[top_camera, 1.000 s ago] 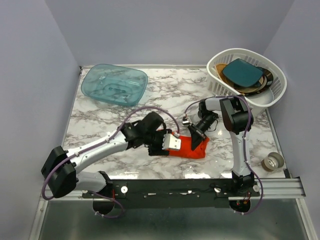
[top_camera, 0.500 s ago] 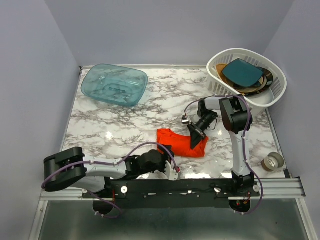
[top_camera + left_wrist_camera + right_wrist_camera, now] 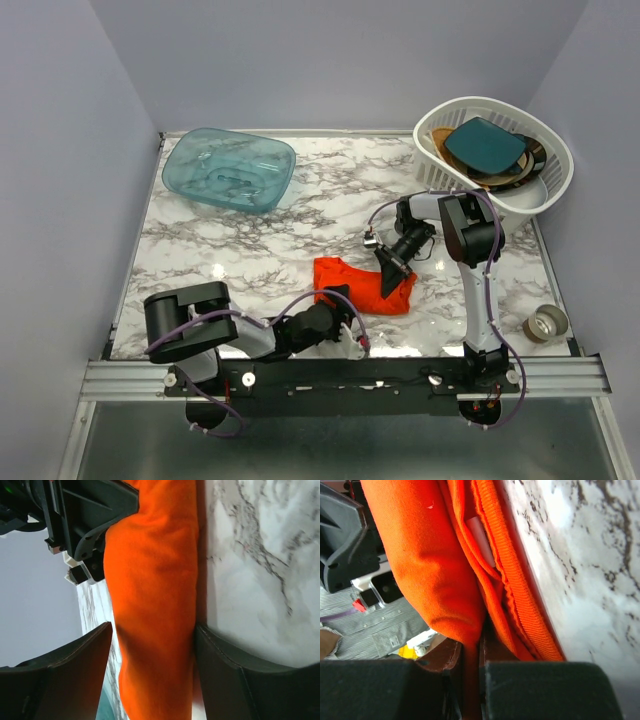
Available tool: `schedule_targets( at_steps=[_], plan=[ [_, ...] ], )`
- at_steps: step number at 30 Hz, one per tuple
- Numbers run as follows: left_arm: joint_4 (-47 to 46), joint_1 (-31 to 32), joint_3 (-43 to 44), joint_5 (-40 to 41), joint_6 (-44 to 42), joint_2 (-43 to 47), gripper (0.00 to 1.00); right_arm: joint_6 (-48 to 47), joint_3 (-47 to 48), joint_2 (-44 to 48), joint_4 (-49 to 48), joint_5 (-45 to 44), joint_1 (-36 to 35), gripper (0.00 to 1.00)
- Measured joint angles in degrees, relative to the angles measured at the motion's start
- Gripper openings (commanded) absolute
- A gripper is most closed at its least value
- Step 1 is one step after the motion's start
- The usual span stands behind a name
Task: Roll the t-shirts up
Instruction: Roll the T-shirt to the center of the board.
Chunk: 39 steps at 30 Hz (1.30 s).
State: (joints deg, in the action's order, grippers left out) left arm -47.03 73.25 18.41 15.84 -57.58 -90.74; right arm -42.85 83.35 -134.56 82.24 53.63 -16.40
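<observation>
Jaws of the right gripper (image 3: pixel 470 667) are pinched on a fold of the bright orange-red cotton t-shirt (image 3: pixel 362 285), bunched front-centre on the marble table (image 3: pixel 250 250). Left gripper (image 3: pixel 152 630) jaws stand spread wide, the shirt showing between them; I cannot confirm contact.

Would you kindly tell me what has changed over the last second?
The left end effector came down toward the table as its arm folded up, and it is now open close to the shirt. The right end effector stayed clamped on the t-shirt's other end.
</observation>
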Motion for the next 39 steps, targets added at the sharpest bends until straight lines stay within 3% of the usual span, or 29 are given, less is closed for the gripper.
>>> schedule_targets(
  at_steps=[5, 7, 9, 11, 13, 14, 15, 18, 21, 27, 31, 39],
  plan=[
    [-0.26, 0.0, 3.21, 3.52, 0.24, -4.44, 0.59, 0.0, 0.07, -0.02, 0.07, 0.02, 0.0, 0.01],
    [2.62, -0.11, 4.76, 4.33, 1.2, -4.63, 0.57, 0.0, 0.13, -0.07, 0.07, 0.02, 0.0, 0.06],
    [5.05, -0.37, 6.01, 4.57, 1.81, -4.63, 0.57, -0.02, 0.22, -0.11, 0.07, 0.02, 0.02, 0.32],
    [8.09, -1.09, 7.69, 4.55, 2.45, -4.63, 0.53, -0.04, 0.33, -0.15, 0.04, 0.11, 0.02, 0.41],
    [13.99, -2.62, 11.13, 4.17, 4.46, -4.66, 0.44, -0.22, 0.42, -0.17, -0.2, 0.24, 0.02, 0.94],
    [17.44, -3.85, 13.16, 3.39, 5.53, -4.7, 0.42, 0.15, 0.35, -0.07, -0.24, 0.42, 0.02, 1.0],
    [20.79, -4.98, 15.13, 2.43, 6.73, -4.74, 0.4, 0.17, 0.24, 0.04, 0.96, 2.21, 0.02, 1.0],
    [29.7, -9.27, 20.04, -2.03, 9.49, -4.61, 0.1, 0.13, -0.94, 4.09, 1.44, 4.07, -0.04, 1.0],
    [36.3, -11.98, 22.86, -7.17, 10.64, -3.69, 0.01, 2.43, -2.19, 7.15, -1.86, 3.3, -0.09, 1.0],
    [46.16, -14.43, 24.52, -13.35, 12.31, -0.48, 0.0, 4.04, -2.4, 15.17, -6.58, -2.1, 0.0, 1.0],
    [51.98, -15.78, 25.27, -18.14, 12.98, 1.75, 0.0, 4.28, -6.36, 29.07, -13.9, -8.9, 0.02, 1.0],
    [66.07, -17.25, 32.26, -29.68, 9.22, 0.33, 0.01, -4.0, -39.8, 80.76, -39.47, -19.98, -0.13, 1.0]
  ],
)
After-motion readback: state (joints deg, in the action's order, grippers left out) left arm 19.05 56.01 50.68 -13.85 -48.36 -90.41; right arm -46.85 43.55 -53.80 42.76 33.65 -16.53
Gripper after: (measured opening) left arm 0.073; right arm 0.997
